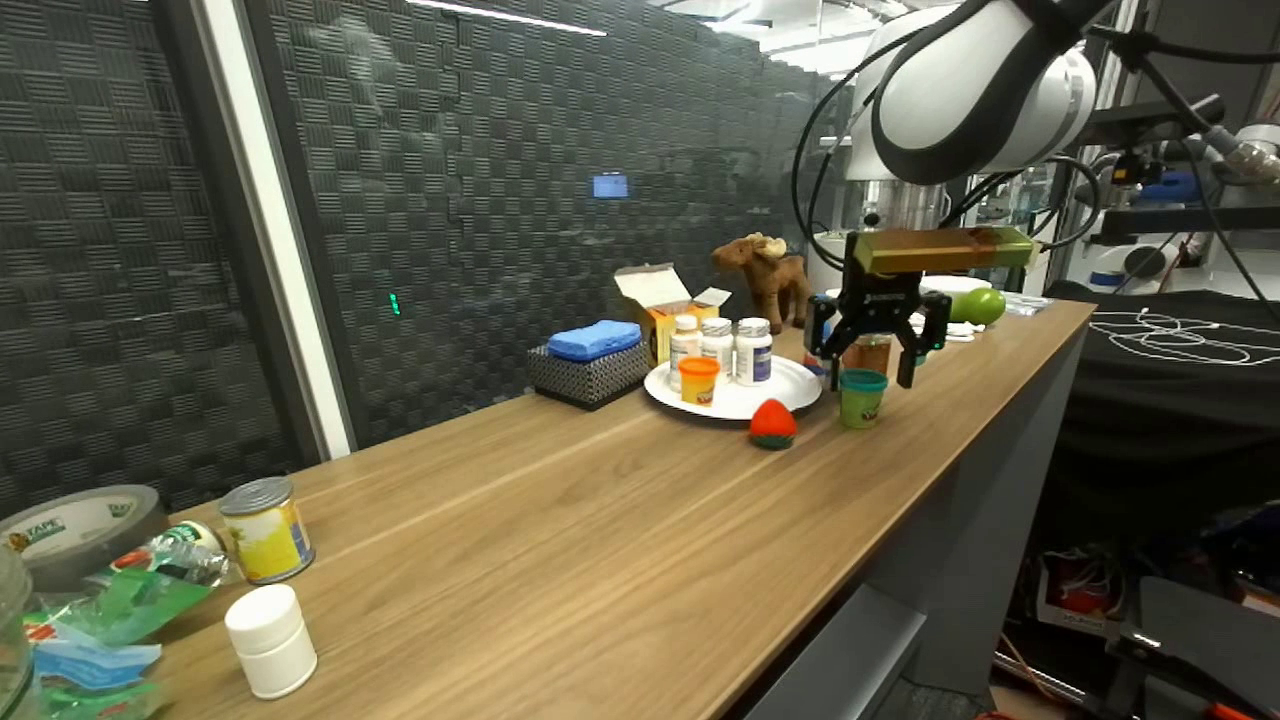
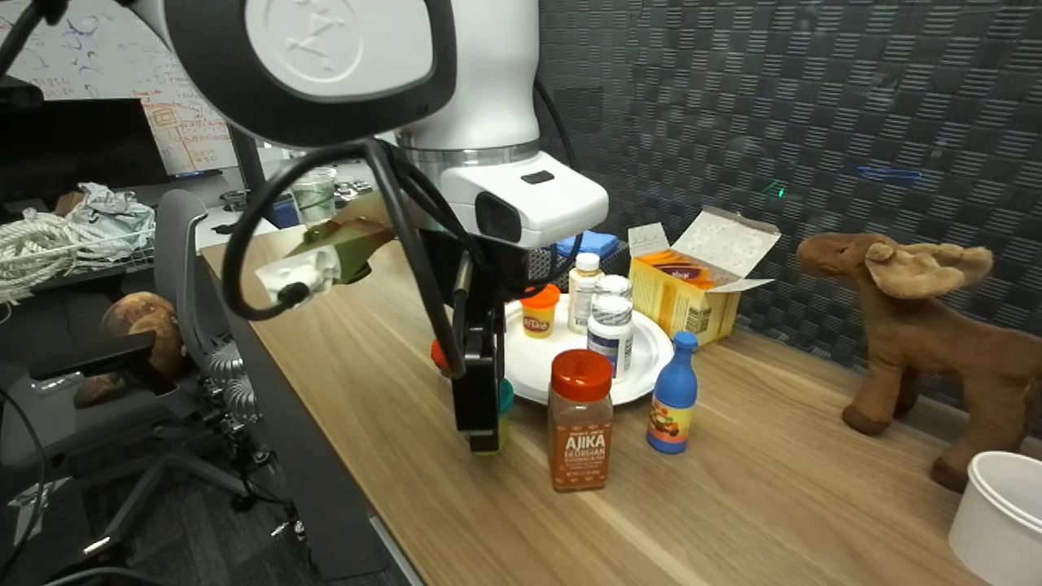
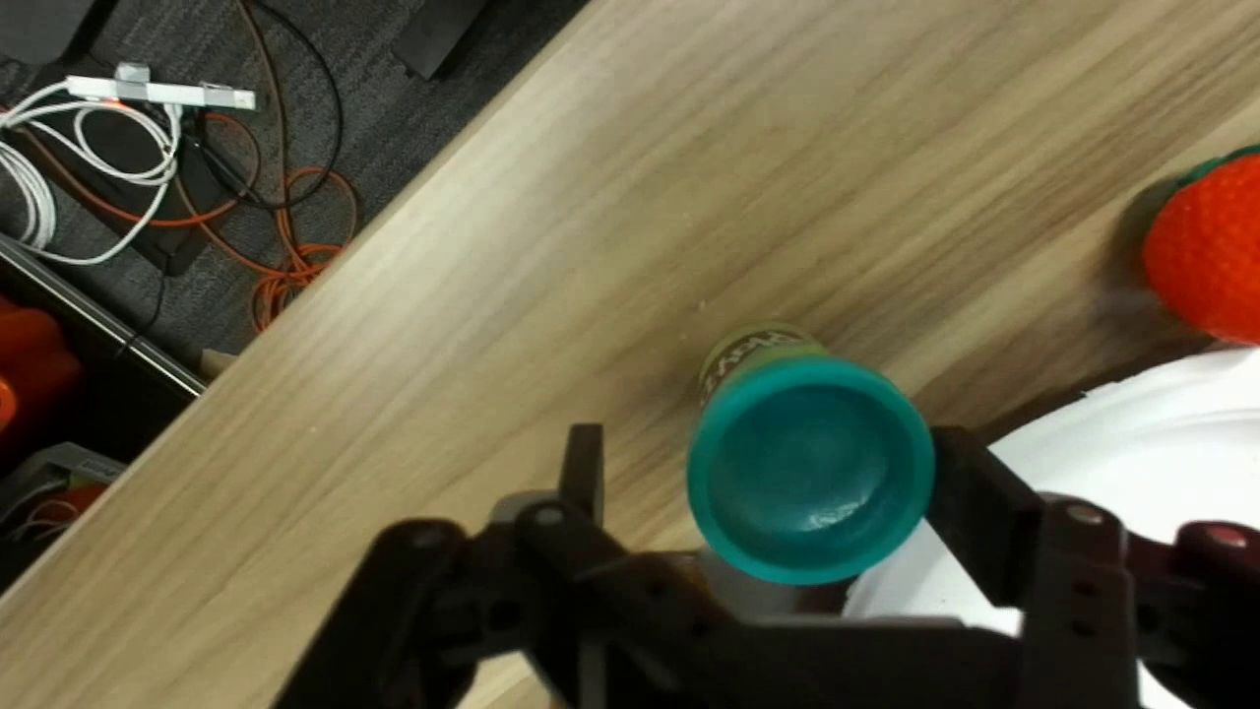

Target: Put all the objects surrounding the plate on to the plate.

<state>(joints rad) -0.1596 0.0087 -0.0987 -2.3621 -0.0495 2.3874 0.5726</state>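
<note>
wrist view: black two-fingered gripper (image 3: 768, 455) spread wide, short round teal-lidded green tub (image 3: 809, 471) between its fingers

the gripper has hold of nothing: the tub stands upright on the brown wood-grained table (image 1: 520, 560), and bare wood shows between it and one finger. the opposite finger is so near the lid's rim that contact cannot be told.

in an exterior view the tub sits just off the round, shallow white plate (image 1: 735, 402). on the plate stand three white-capped bottles (image 1: 717, 348), close together, with a small orange-lidded yellow tub (image 1: 698, 382) just beside them. a strawberry-shaped red piece (image 1: 772, 424) with a green base lies on the table by the plate's edge; whether the two touch cannot be told.

in an exterior view a clear, red-lidded seasoning jar (image 2: 580, 431) with an orange-brown label and a slim blue bottle (image 2: 672, 399) with a yellow and red label stand upright on the table, near the plate and apart from each other.

in both exterior views a yellow cardboard box (image 2: 692, 309) with raised flaps and a brown plush moose (image 2: 944, 350) stand on the table beyond the plate.
</note>
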